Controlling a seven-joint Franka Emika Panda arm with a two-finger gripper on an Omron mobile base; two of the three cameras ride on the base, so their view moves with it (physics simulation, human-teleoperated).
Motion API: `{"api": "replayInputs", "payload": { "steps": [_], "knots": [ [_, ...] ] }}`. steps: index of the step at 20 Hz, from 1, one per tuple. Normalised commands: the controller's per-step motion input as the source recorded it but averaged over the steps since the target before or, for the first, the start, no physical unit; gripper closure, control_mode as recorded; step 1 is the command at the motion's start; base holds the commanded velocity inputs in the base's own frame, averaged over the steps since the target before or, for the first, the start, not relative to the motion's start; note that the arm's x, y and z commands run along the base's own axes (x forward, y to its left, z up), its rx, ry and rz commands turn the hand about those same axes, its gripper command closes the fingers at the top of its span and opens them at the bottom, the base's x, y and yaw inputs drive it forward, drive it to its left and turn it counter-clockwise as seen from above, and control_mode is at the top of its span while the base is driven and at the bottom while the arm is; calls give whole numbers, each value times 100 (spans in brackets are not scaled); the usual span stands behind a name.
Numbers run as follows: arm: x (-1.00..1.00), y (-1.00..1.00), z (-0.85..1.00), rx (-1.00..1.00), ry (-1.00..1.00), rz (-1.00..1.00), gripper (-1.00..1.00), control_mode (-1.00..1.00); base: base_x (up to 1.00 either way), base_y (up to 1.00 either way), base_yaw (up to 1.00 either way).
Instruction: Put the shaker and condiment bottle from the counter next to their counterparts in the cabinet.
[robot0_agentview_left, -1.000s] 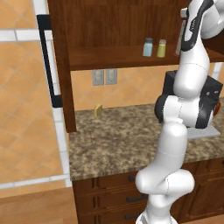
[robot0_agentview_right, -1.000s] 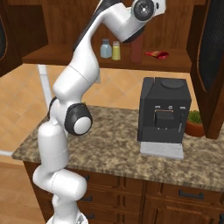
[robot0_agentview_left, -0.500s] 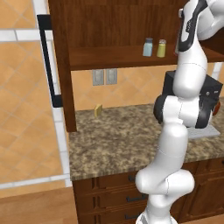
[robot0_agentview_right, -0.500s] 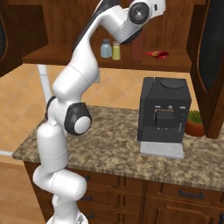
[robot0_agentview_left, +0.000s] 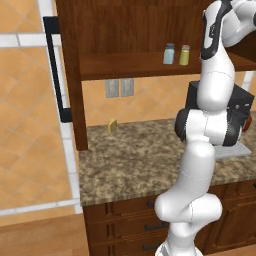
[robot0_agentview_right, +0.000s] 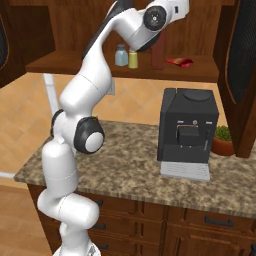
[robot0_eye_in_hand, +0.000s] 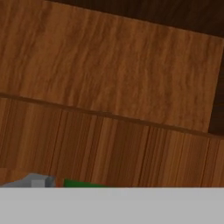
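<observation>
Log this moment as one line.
gripper shut on condiment bottle | bottle upright at cabinet shelf, beside flat red bottle | blue shaker shelved beside yellow-green shaker

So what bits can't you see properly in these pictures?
- Tall slim red bottle: in the right base view the white arm covers its top. The hand view cuts off all but its green cap.
- Small flat red bottle: right base view, too small for detail.
- Small yellow thing on the speckled granite counter: left base view, too small to name.
</observation>
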Motion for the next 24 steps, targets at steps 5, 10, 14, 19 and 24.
{"api": "replayInputs", "payload": {
  "steps": [5,10,14,19,24],
  "knots": [
    [62,0,-16,0,-1,0,-100,-100,0,0,0],
    [32,0,-5,0,0,0,-100,-100,0,0,0],
    [27,0,-13,0,0,1,-100,-100,0,0,0],
    [15,0,-13,0,-1,1,-100,-100,0,0,0],
    [-26,0,0,0,0,0,-100,-100,0,0,0]
  ]
}}
